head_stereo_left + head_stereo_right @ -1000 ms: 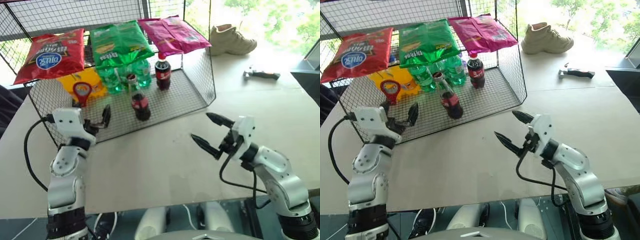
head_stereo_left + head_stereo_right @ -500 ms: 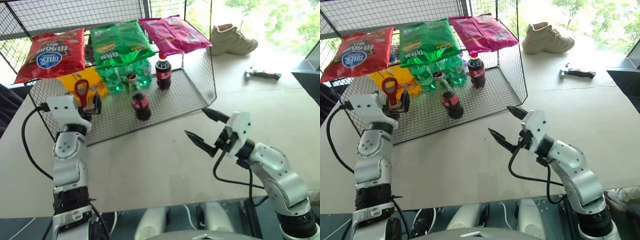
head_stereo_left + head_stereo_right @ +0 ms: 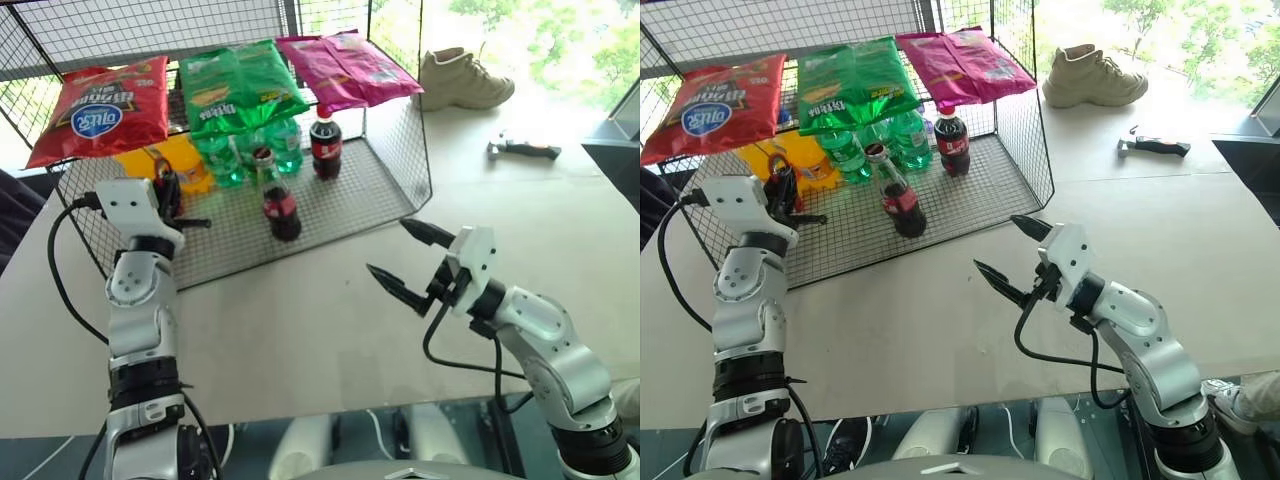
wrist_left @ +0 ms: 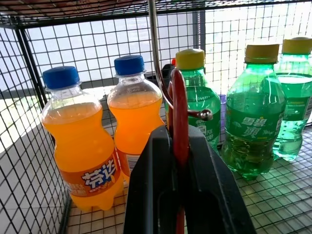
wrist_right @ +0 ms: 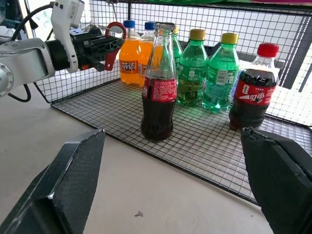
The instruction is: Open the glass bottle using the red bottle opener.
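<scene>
My left gripper (image 4: 179,161) pinches the red bottle opener (image 5: 113,36) upright, the glass bottle (image 3: 279,200) stands upright to its right, nearer my spread right gripper (image 3: 402,258).

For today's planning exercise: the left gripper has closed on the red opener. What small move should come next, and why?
Probably lift the red bottle opener off its hook and draw it out of the rack: the left gripper is shut on it while it hangs there, and the glass bottle stands capped, with the right gripper open.
</scene>
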Available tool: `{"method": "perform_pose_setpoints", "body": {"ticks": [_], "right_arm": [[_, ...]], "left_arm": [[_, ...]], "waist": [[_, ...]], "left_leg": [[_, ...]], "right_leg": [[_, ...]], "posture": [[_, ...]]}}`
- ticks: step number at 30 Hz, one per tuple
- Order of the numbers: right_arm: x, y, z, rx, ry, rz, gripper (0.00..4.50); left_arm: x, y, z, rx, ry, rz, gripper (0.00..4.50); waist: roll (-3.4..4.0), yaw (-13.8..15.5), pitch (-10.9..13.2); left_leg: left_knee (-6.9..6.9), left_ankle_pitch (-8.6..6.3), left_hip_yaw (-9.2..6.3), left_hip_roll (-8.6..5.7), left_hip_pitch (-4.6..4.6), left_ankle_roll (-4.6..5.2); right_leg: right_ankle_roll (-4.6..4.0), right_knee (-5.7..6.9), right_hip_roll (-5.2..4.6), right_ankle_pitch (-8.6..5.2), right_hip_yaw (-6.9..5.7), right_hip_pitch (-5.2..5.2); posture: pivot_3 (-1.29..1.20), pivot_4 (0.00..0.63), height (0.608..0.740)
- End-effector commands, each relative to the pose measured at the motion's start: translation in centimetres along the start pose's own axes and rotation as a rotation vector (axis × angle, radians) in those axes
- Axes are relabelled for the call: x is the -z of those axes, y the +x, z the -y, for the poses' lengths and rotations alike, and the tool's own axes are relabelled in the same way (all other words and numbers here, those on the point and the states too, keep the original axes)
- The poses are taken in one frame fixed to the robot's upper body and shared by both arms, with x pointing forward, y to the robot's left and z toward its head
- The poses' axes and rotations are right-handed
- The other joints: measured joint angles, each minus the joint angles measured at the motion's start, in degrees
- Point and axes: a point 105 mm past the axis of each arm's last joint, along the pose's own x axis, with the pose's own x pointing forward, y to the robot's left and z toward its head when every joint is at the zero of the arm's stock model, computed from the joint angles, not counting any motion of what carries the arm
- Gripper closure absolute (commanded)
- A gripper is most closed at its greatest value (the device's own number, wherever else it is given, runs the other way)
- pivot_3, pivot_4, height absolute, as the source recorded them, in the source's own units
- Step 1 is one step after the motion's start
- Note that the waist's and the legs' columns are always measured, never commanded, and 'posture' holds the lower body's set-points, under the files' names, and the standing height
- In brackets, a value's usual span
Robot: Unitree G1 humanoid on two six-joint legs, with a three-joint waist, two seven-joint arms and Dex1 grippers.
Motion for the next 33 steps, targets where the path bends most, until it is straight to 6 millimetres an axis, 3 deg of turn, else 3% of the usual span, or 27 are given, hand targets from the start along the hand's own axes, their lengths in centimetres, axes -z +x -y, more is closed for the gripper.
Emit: {"method": "perform_pose_setpoints", "body": {"ticks": [1,7,22,27,33], "right_arm": [[-0.9,0.1,-0.3,-0.014,-0.023,0.041,0.0],[-0.8,0.2,-0.4,-0.025,-0.02,0.037,0.0],[-0.4,0.3,-0.1,-0.028,-0.009,0.033,0.0],[-0.6,0.7,0.0,-0.027,0.018,0.039,0.0],[0.5,1.1,0.3,-0.026,0.114,-0.055,0.0]], "left_arm": [[-1.8,-0.3,0.5,0.03,-0.06,0.072,4.47],[-3.1,-1.1,1.3,0.076,-0.307,0.119,4.47],[-3.5,-3.1,1.4,0.124,-0.595,0.127,4.47],[-4.2,-4.4,3.9,0.335,-0.794,0.102,4.47],[-5.1,-5.9,5.1,0.538,-1.02,0.051,4.47]], "waist": [[0.0,0.0,0.0],[-0.01,0.0,0.0],[-0.02,0.0,0.0],[-0.02,-0.1,0.0],[-0.02,-0.4,0.0]], "left_leg": [[0.0,0.0,0.0,0.0,0.0,0.0],[0.01,0.0,-0.01,0.01,-0.01,0.0],[0.02,0.01,0.0,0.01,0.01,-0.01],[0.02,0.01,0.0,0.0,0.01,-0.01],[0.03,0.02,0.0,0.02,0.02,-0.01]], "right_leg": [[0.0,0.0,0.0,0.0,0.0,0.0],[0.0,0.0,-0.01,0.0,0.01,0.0],[0.0,0.02,0.01,0.0,0.02,0.01],[0.0,0.02,0.01,0.0,0.03,0.01],[-0.01,0.03,0.03,0.0,0.03,0.02]], "posture": [[0.0,0.15,0.74],[0.0,0.15,0.74],[0.0,0.15,0.74],[0.0,0.15,0.74],[0.0,0.15,0.74]]}}
